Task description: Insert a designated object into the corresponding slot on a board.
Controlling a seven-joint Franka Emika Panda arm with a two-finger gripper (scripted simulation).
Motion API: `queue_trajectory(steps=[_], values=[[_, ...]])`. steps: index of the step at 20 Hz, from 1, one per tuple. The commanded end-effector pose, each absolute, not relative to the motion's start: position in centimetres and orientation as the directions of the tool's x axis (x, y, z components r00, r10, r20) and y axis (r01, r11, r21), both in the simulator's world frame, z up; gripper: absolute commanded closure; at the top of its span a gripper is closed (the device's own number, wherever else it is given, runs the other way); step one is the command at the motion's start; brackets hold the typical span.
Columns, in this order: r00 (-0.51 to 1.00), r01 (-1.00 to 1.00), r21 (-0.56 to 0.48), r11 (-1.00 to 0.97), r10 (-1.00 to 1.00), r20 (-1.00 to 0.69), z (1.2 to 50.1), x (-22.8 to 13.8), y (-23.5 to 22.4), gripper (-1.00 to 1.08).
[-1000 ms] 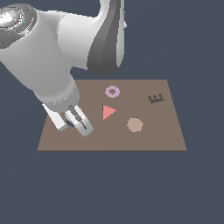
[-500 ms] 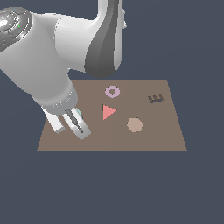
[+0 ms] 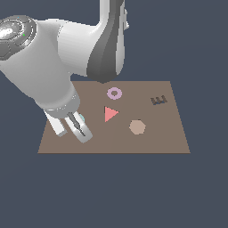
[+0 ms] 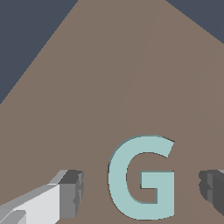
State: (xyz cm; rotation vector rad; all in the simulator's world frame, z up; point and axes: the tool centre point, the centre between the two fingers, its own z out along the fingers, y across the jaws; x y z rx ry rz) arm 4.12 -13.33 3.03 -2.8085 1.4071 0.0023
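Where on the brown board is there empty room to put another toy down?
The board is bare along its near edge, below the pink triangle and tan hexagon, and to the exterior view's right of the hexagon, under the E recess. It's crowded where the gripper straddles the teal G.

Pale teal G on a plain brown board (dark navy backdrop), beside a lilac ring and pink triangle.

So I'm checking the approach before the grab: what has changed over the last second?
The gripper has drifted slightly toward the exterior view's left over the board. Its jaws stand open on either side of the teal G, not yet touching it. The ring, triangle, hexagon and E recess stayed put.
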Motion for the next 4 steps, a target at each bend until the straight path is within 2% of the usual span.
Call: queue_trajectory(steps=[1, 4], values=[[0.599, -0.801, 0.000, -0.599, -0.801, -0.001, 3.04, 4.13, -13.33, -0.92], [0.599, -0.801, 0.000, -0.599, -0.801, -0.001, 3.04, 4.13, -13.33, -0.92]])
